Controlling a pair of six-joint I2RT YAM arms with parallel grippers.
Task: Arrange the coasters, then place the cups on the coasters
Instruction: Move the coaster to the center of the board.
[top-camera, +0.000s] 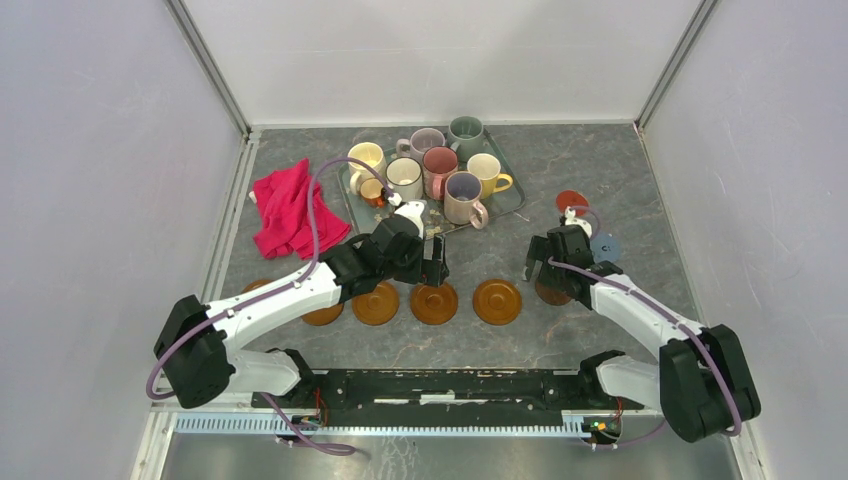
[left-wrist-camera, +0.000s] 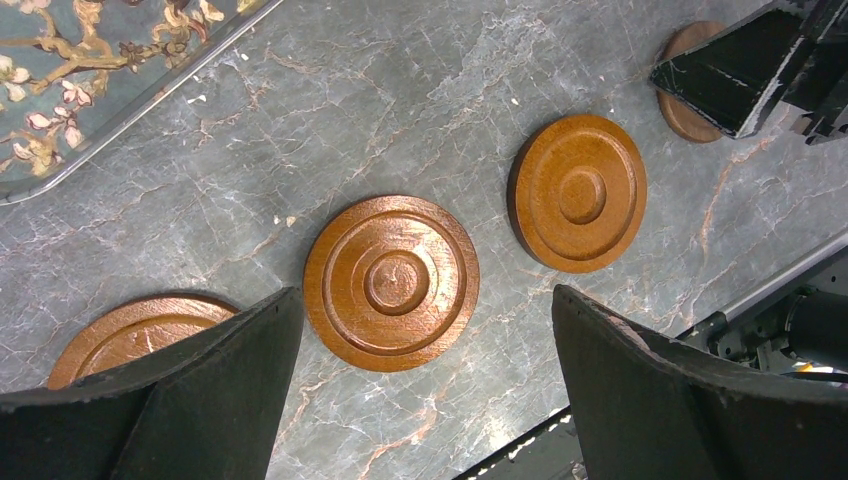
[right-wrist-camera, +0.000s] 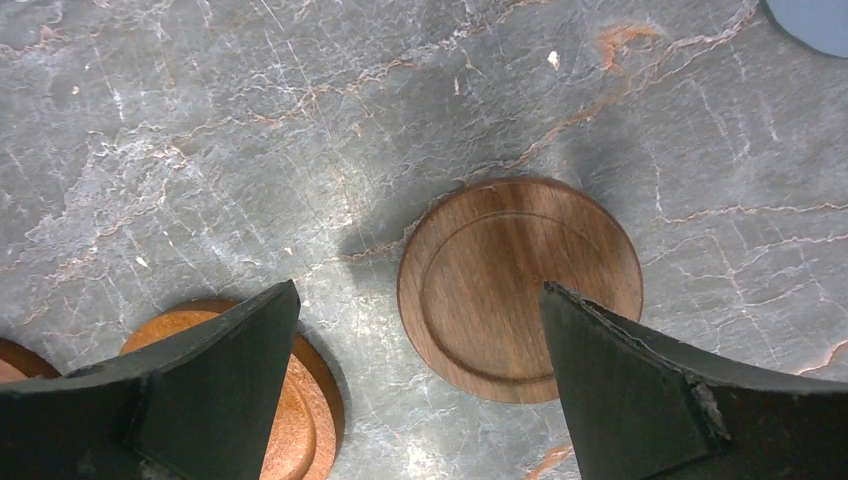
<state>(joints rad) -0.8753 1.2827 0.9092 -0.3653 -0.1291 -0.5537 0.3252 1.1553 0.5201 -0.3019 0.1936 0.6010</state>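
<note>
Several orange-brown coasters lie in a row near the front of the table, among them one (top-camera: 375, 302), one (top-camera: 434, 302) and one (top-camera: 497, 300). My left gripper (top-camera: 435, 268) hovers open well above that row, with the middle coaster (left-wrist-camera: 391, 283) below its empty fingers. A darker brown coaster (right-wrist-camera: 520, 285) lies at the row's right end under my open, empty right gripper (right-wrist-camera: 420, 290). A red coaster (top-camera: 571, 200) and a grey-blue coaster (top-camera: 604, 245) lie farther back on the right. Several cups, such as the white one (top-camera: 404, 178) and the yellow one (top-camera: 487, 172), stand on the tray.
The floral tray (top-camera: 515, 205) sits at the back centre, and its corner (left-wrist-camera: 90, 80) shows in the left wrist view. A red cloth (top-camera: 287, 210) lies crumpled to its left. White walls close in the table on three sides. The two grippers are well apart over the row.
</note>
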